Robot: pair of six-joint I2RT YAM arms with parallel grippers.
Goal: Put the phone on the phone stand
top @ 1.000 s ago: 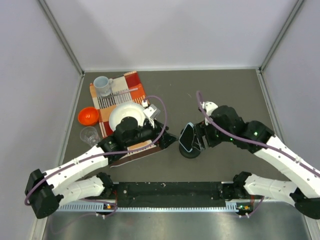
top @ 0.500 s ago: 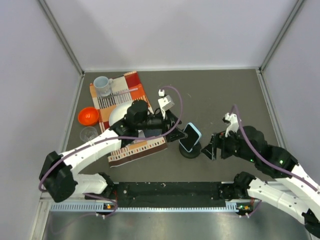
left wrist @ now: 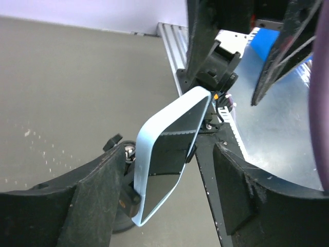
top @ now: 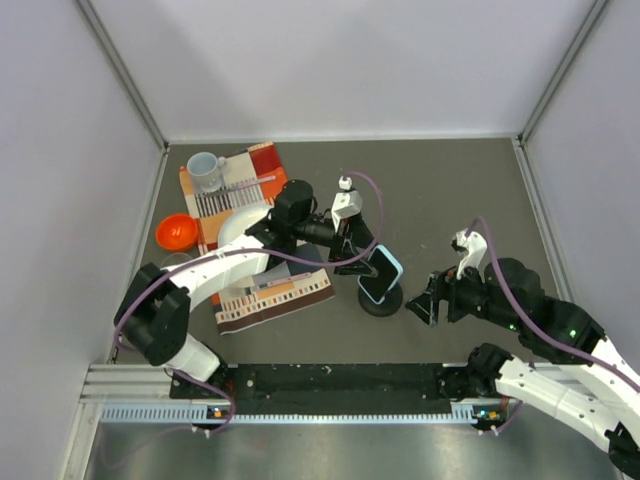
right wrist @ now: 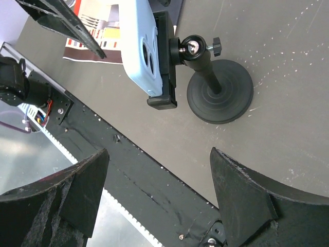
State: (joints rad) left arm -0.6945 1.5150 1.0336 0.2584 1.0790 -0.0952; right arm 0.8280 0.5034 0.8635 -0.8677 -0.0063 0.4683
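Left gripper (top: 352,262): spread wide and holding nothing. In our wrist view its fingers (left wrist: 77,206) stand either side of the phone (left wrist: 169,154), with a gap showing on each side.
Right gripper (top: 422,303): also spread wide, with nothing between its fingers (right wrist: 56,195). It sits on the far side of the stand from the left gripper, apart from the stand.
Phone: between the left gripper's fingers and tilted. Its black screen faces that gripper and its light blue back faces the right one. The stand's clamp holds it.
Phone stand (right wrist: 221,90): just below the left fingertips. Its disc base rests on the table (top: 450,190), and a ball joint on the short post carries the clamp.
Hidden from us: the left finger covers most of the stand's base in the left wrist view. The frame edge cuts off the phone's upper end in the right wrist view. From above, the phone covers the clamp and post.
Containers: a mug (top: 205,170) stands on the striped cloth (top: 255,175), well behind the left gripper. An orange bowl (top: 175,232) sits beside that cloth. The left arm half covers a white plate (top: 235,222). We cannot make out what any of them hold.
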